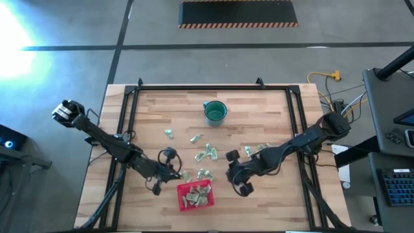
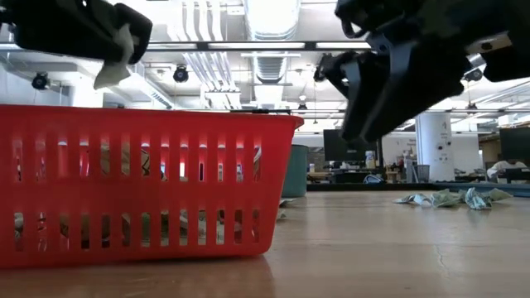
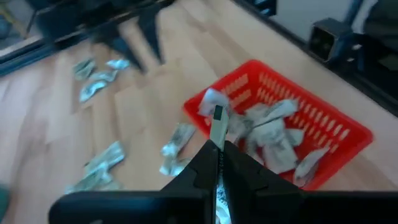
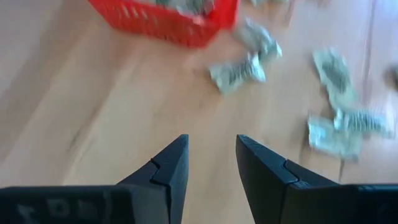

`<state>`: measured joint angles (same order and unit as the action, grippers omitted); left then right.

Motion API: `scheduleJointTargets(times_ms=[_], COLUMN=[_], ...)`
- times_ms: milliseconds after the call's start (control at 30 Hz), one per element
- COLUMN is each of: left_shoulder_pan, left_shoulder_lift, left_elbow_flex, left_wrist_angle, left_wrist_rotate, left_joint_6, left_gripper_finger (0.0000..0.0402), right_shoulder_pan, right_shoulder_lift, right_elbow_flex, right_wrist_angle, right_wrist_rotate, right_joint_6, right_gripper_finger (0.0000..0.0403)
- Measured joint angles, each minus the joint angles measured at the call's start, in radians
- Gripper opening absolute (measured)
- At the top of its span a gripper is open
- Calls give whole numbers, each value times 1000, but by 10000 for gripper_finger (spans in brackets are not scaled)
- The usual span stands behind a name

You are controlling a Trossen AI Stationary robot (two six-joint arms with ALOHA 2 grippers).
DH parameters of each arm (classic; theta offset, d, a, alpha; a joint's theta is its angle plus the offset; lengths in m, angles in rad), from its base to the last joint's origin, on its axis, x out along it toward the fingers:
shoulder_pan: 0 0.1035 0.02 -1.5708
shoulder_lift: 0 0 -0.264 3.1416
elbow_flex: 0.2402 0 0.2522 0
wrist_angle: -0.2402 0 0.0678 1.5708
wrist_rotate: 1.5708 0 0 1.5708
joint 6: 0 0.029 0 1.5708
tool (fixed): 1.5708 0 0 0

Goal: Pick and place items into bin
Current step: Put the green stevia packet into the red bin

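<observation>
While both arms reach in over the near half of the table, the red bin sits at the near edge between them, one bin only. It already holds a heap of pale packets; the left wrist view shows roughly six or seven packets in the bin, overlapping too much for an exact count.

Left gripper: just beside the bin's far-left corner. Fingers pinched nearly together on one whitish packet, which sticks out past the tips, raised above the table near the bin's rim. The low view shows the same packet hanging above the bin's left side.

Right gripper: just right of the bin, off the table surface. Fingers parted with a clear gap, nothing between them.

Loose packets on the table: about ten or so in the high view. One alone far-left of centre, one just right of that, a cluster at centre, two by the bin's far edge, a few near the right arm. Some are hidden under the arms, so the count is rough.

One teal cup, upright, far centre, well apart from the bin.

Surface: pale wood planks in a black frame. Around it, grey floor and a striped mat; beyond it, ceiling lights, ducting and desks with monitors.
</observation>
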<state>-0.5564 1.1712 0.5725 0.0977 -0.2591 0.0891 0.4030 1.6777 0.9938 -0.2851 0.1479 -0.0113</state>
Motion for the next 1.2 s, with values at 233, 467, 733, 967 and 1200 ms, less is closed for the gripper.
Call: scheduleJointTargets(times_ms=[233,467,733,967,1200], left_shoulder_pan=[0,0,0,0,0], left_shoulder_lift=[108,239,373,431,417], left_elbow_flex=[14,89,178,203,203], left_wrist_angle=[114,146,146,146,149], left_wrist_rotate=[88,159,210,204,134], left_joint_6=[94,157,164,156,100], left_gripper_finger=[0,0,0,0,9], right_shoulder_pan=[0,6,41,73,77], right_shoulder_lift=[-30,-71,-120,-177,-236], right_elbow_flex=[0,-5,-25,-67,-125], right_wrist_angle=[-193,-270,-313,-360,-364], right_wrist_rotate=[139,170,209,249,249], right_joint_6=[144,225,273,375,461], right_gripper_finger=[123,123,118,104,88])
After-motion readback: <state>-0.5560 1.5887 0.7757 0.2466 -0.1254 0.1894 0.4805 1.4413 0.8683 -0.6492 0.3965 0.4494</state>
